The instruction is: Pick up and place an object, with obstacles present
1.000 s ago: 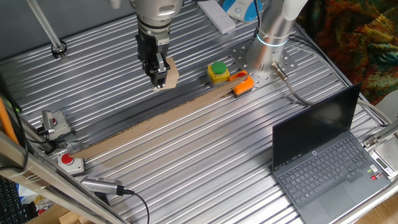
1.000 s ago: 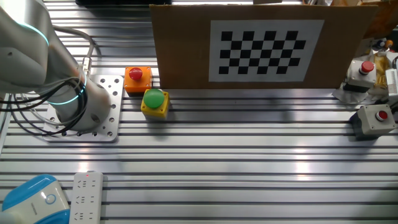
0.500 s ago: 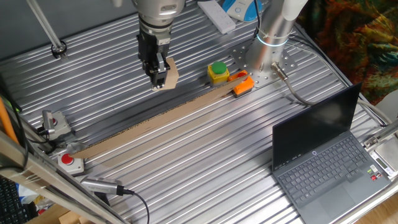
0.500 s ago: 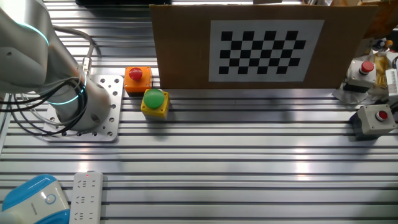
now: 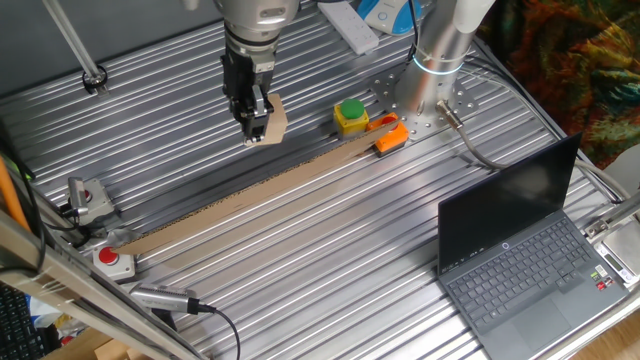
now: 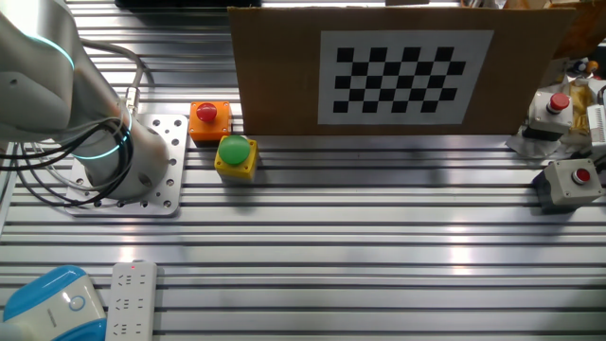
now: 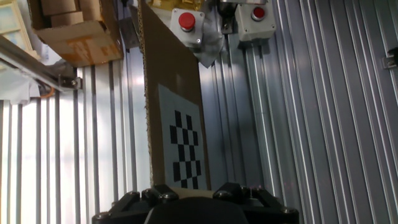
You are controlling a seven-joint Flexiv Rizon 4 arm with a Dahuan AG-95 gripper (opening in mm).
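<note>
My gripper [image 5: 256, 131] hangs fingers-down over the table on the far side of the cardboard board, shut on the small light-tan block [image 5: 275, 113], which sticks out to the right of the fingers and is held high above the ribbed surface. In the hand view the block [image 7: 186, 193] shows as a thin tan band between the two dark fingers at the bottom edge, the gripper [image 7: 193, 193] closed around it. The other fixed view shows neither gripper nor block; they are out of its frame.
A long cardboard board [image 5: 250, 195] with a checkerboard [image 6: 393, 76] stands on edge across the table. A yellow-and-green button box [image 5: 350, 115] and an orange piece [image 5: 390, 137] sit by the arm's base [image 5: 435, 75]. A laptop [image 5: 520, 250] stands front right. Red-button boxes [image 5: 115, 260] lie at left.
</note>
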